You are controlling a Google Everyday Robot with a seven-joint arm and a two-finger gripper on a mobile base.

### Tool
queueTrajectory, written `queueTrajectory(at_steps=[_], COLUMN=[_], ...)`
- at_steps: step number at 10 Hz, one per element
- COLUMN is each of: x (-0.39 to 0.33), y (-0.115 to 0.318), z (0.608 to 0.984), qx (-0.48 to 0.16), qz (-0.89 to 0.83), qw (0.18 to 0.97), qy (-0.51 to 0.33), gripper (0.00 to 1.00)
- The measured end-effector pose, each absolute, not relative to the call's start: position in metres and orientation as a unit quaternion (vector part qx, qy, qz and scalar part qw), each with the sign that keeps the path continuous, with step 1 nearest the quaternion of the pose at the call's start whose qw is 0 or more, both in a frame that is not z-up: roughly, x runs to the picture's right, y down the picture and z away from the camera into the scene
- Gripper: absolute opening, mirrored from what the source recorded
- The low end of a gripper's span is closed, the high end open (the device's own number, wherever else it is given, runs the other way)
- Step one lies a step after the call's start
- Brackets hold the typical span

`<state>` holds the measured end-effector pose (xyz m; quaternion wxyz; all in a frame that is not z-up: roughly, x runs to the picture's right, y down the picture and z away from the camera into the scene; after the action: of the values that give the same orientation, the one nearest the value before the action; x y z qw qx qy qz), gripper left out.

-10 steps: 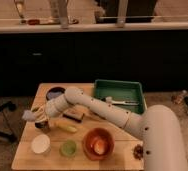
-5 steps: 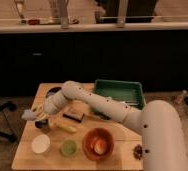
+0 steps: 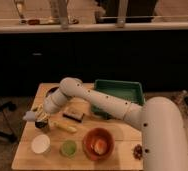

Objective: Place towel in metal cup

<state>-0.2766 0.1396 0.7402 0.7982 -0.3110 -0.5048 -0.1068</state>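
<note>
White arm (image 3: 112,102) reaches from base (image 3: 164,137) at lower rt, running up and left to bent elbow (image 3: 69,87). Forearm (image 3: 54,102) drops down-left from there. Gripper (image 3: 38,118) hangs at arm's far-left end, below elbow, pointing down, wrist tilted left.

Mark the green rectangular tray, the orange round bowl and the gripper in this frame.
Green rectangular tray (image 3: 124,97), camera view, on its bare floor.
Orange round bowl (image 3: 88,139), camera view, on its left inner wall.
Gripper (image 3: 37,117), camera view, on the arm's tip, far left of the tray.
</note>
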Motion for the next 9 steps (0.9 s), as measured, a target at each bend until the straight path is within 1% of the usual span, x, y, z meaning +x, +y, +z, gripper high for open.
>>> queueTrajectory(at_steps=[9], x=[-0.256], y=[0.147], z=[0.747], qx=[-0.330], qz=[-0.097], qw=[0.807], qy=[-0.481], gripper=[0.02])
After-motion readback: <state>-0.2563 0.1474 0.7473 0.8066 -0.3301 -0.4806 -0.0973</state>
